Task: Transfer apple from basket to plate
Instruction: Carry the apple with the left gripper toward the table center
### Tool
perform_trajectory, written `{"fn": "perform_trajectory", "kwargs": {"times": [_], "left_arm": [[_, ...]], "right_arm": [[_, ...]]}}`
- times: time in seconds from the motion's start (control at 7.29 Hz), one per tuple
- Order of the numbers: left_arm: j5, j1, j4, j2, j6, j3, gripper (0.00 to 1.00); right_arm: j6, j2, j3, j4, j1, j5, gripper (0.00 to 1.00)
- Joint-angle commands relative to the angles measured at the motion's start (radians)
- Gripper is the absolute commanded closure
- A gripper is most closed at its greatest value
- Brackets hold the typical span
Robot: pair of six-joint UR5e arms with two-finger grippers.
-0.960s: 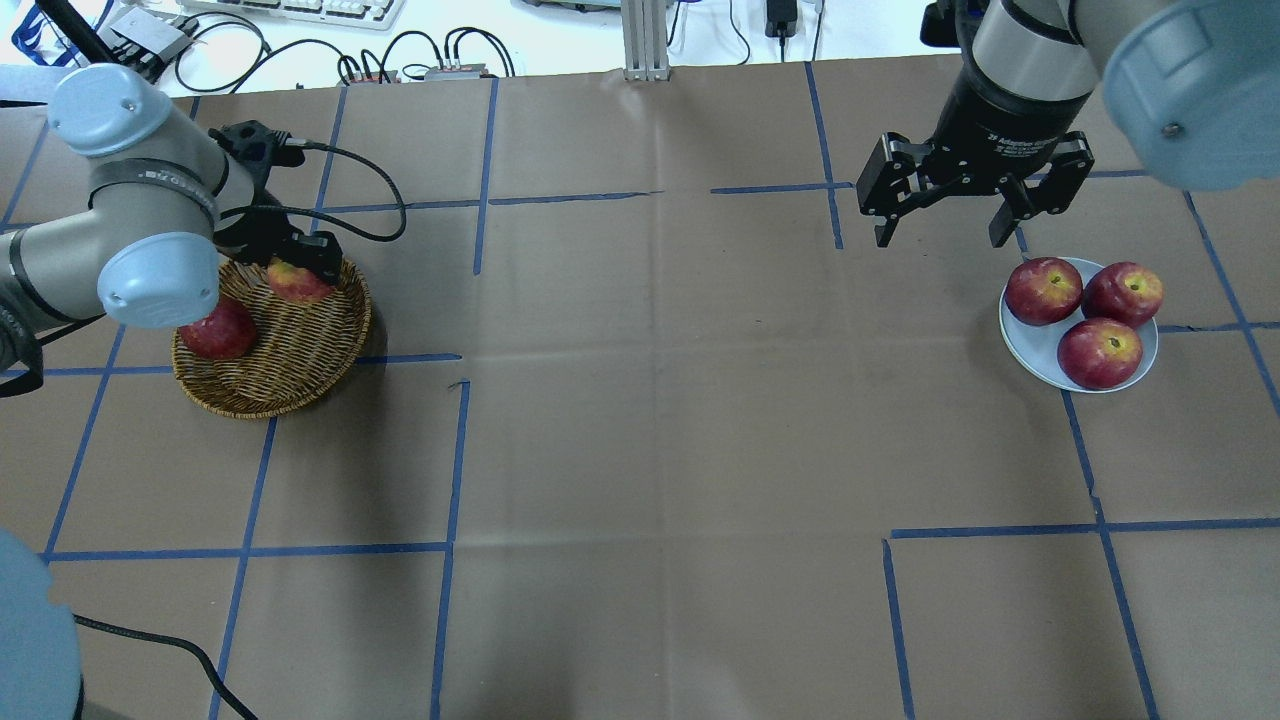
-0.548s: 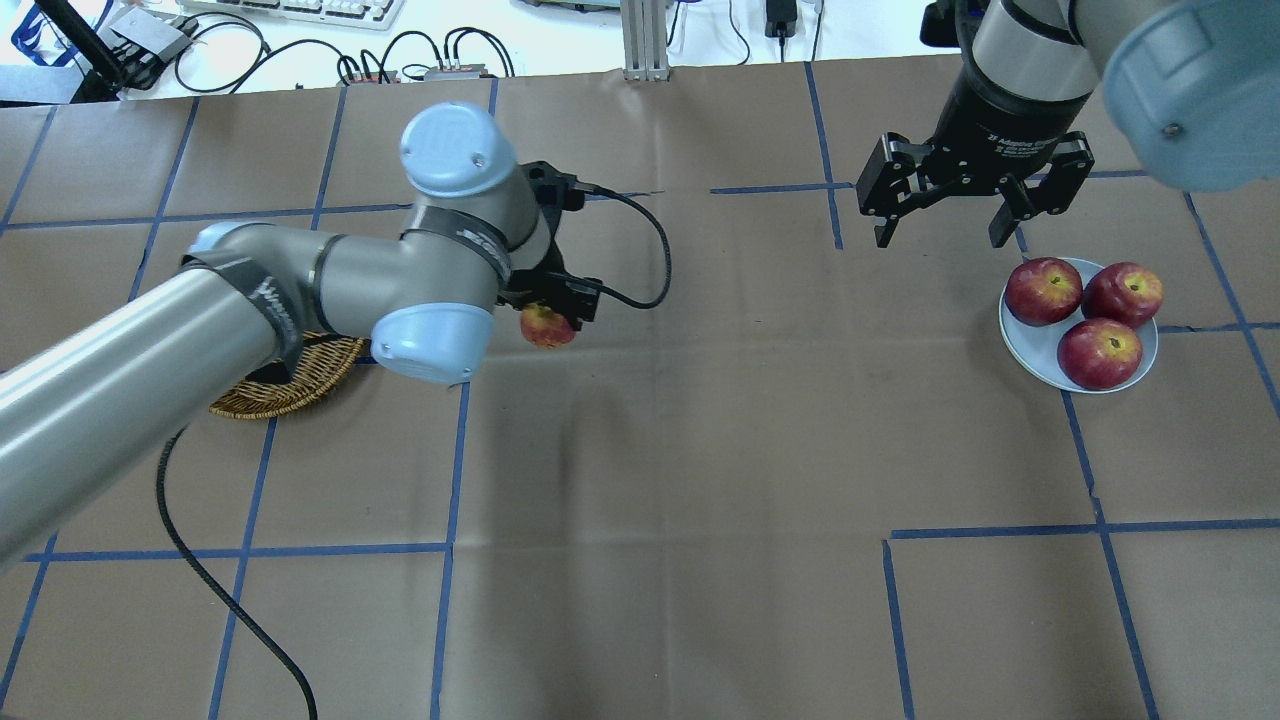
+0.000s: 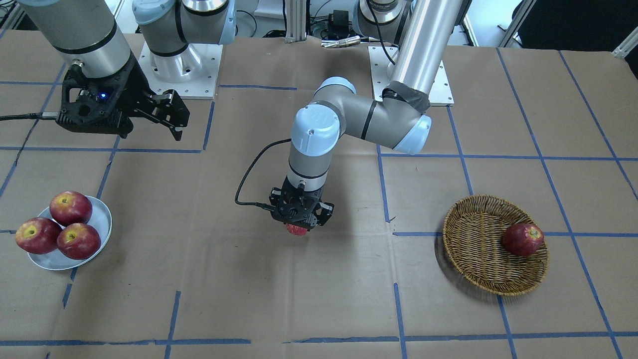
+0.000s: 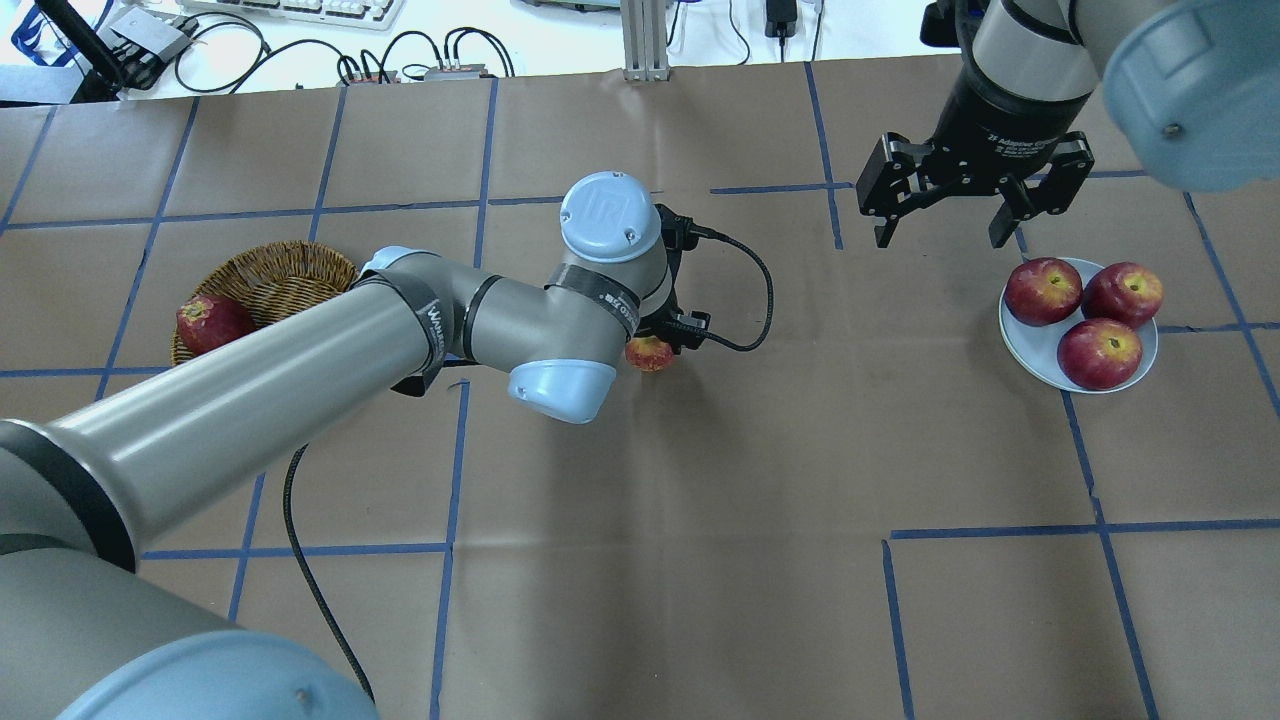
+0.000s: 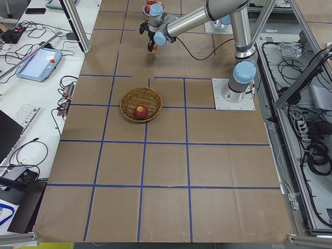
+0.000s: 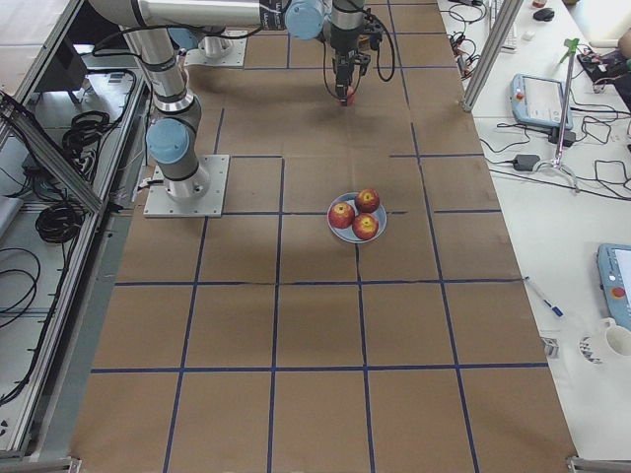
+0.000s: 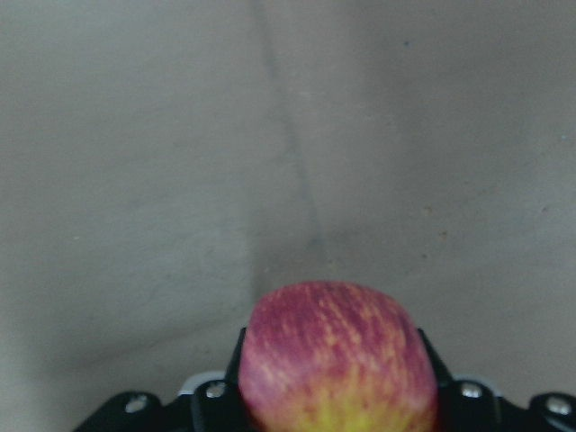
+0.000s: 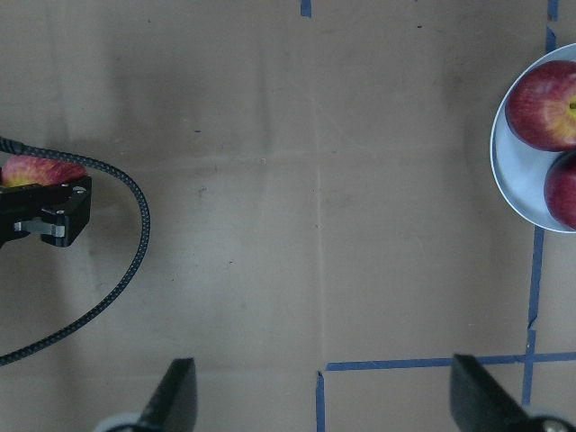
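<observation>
My left gripper (image 4: 655, 347) is shut on the apple (image 4: 650, 354), light red with yellow streaks, and holds it just above the table's middle. The apple fills the bottom of the left wrist view (image 7: 337, 360) and shows under the gripper (image 3: 299, 225) in the front view (image 3: 297, 230). The wicker basket (image 4: 280, 272) sits at the left, partly hidden by my left arm. The white-grey plate (image 4: 1030, 352) sits at the right. My right gripper (image 4: 940, 238) hangs open and empty just behind the plate's left side.
One dark red apple (image 4: 212, 322) lies in the basket (image 3: 478, 285). Three dark red apples (image 4: 1099, 352) fill most of the plate (image 3: 100, 215). A black cable (image 4: 745, 290) loops from the left wrist. Blue tape lines cross the brown paper.
My left arm has carried the apple out of the basket and rightward to the table's middle. The basket shows again. The right arm has not moved.
</observation>
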Motion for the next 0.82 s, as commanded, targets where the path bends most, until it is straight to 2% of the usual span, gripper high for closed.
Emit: {"fn": "perform_trajectory", "kwargs": {"times": [0.0, 0.14, 0.27, 0.55, 0.69], "left_arm": [[0.001, -0.004, 0.004, -0.021, 0.0, 0.015, 0.38], [0.003, -0.007, 0.002, -0.023, 0.0, 0.015, 0.36], [0.007, -0.007, 0.002, -0.021, 0.005, 0.015, 0.15], [0.021, -0.007, 0.004, -0.03, 0.006, 0.016, 0.02], [0.024, -0.007, 0.002, -0.024, 0.003, 0.034, 0.01]], "right_arm": [[0.001, 0.0, 0.0, 0.0, 0.0, 0.001, 0.0], [0.001, 0.0, 0.0, 0.0, 0.0, 0.0, 0.0], [0.001, 0.0, 0.0, -0.001, 0.0, 0.001, 0.0], [0.001, 0.0, 0.0, 0.0, 0.0, 0.001, 0.0], [-0.001, 0.0, 0.0, -0.001, 0.0, 0.0, 0.0]]}}
